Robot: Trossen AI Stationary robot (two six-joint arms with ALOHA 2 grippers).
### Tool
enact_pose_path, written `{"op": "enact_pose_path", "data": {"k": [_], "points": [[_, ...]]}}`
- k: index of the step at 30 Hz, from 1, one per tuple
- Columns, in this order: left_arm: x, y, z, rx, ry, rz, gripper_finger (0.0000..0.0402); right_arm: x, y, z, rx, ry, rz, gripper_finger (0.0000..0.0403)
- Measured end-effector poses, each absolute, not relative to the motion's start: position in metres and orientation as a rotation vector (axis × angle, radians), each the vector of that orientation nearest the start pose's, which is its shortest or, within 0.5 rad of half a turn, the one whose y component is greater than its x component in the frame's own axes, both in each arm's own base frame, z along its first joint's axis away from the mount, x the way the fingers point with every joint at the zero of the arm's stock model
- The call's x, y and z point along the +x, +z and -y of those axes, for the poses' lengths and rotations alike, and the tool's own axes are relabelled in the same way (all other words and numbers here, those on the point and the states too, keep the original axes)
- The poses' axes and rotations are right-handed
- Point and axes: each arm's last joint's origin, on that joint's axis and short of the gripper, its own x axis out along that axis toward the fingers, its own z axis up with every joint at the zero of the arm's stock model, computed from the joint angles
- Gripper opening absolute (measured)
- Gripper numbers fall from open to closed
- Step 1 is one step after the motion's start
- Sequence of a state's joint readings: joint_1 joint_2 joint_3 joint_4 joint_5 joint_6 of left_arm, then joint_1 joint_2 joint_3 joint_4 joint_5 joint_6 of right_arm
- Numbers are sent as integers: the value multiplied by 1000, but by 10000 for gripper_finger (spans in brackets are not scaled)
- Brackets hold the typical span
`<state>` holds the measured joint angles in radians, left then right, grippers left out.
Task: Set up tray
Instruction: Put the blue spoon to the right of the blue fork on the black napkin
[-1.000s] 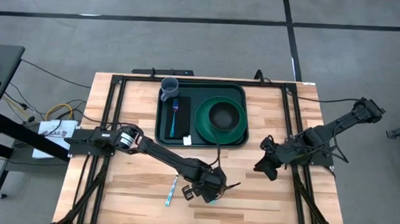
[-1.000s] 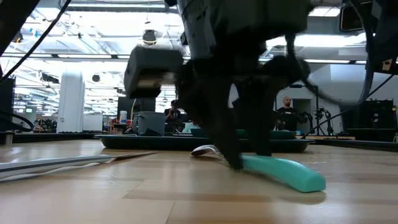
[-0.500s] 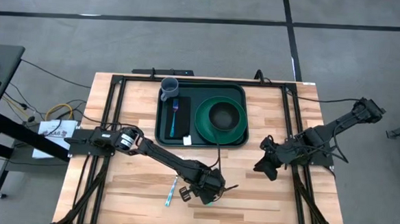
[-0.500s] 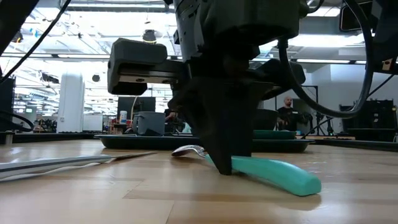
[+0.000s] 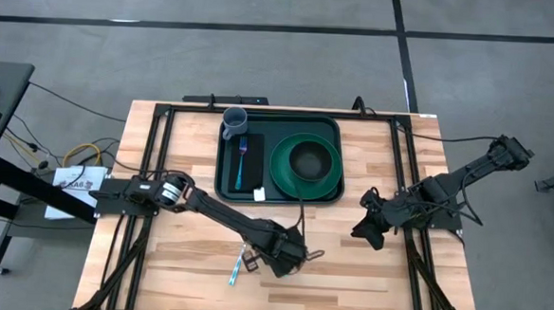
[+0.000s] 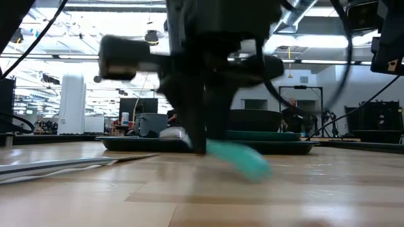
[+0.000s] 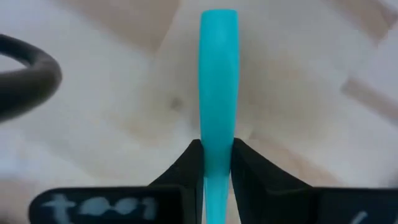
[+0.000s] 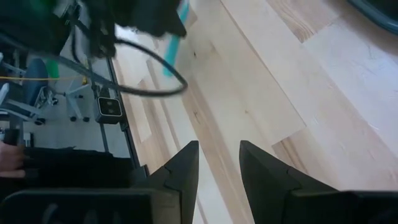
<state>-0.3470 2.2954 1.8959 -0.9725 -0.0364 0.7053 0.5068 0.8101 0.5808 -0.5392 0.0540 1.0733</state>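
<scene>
My left gripper (image 5: 284,257) stands near the table's front middle, pointing down, shut on a teal-handled utensil (image 6: 238,157) with a silvery end (image 6: 173,133). The dark green tray (image 5: 228,176) lies at the table's far middle. It carries a grey cup (image 5: 234,121), a blue-handled fork (image 5: 241,163) on a black strip, and a round green plate (image 5: 305,166) with a dark bowl. My right gripper (image 8: 214,168) waits open above the table's right side, nothing between its fingers. My left gripper pinches the utensil's teal handle (image 7: 218,146) between its two fingers (image 7: 189,169), which come from above and lie across the handle. The utensil hangs tilted low over the wood, silvery end higher, free handle end (image 6: 255,170) lower.
A second teal-handled utensil (image 5: 238,265) lies on the wood just left of my left gripper. Black frame rails (image 5: 153,167) run along the table's left and right sides. Bare wood lies between the tray and the front edge.
My left gripper has shut on the teal handle, then risen a little and tipped. The utensil, which lay flat on the wood, now hangs tilted with its silvery end raised.
</scene>
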Motion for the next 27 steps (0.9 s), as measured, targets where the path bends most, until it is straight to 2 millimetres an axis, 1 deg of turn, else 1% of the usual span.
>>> {"op": "enact_pose_path", "data": {"k": [4, 7, 10, 13, 15, 20, 24, 27], "points": [[420, 190, 145, 909, -729, -1317, 37, 140, 230, -76, 788, -14, -882, 108], [412, 205, 134, 951, -725, -1365, 37, 140, 230, -76, 781, -19, -876, 108], [404, 221, 118, 967, -701, -1422, 37, 141, 230, -76, 778, -25, -870, 108], [401, 228, 100, 952, -684, -1474, 37, 141, 230, -76, 778, -25, -869, 108], [401, 233, 87, 940, -673, -1479, 37, 141, 230, -76, 782, -28, -869, 108], [399, 251, 65, 951, -615, -1402, 37, 141, 230, -76, 805, -38, -869, 108], [396, 259, 53, 970, -563, -1402, 37, 143, 233, -77, 867, -46, -832, 108], [395, 263, 48, 997, -517, -1410, 37, 153, 235, -77, 965, -89, -755, 108]]}}
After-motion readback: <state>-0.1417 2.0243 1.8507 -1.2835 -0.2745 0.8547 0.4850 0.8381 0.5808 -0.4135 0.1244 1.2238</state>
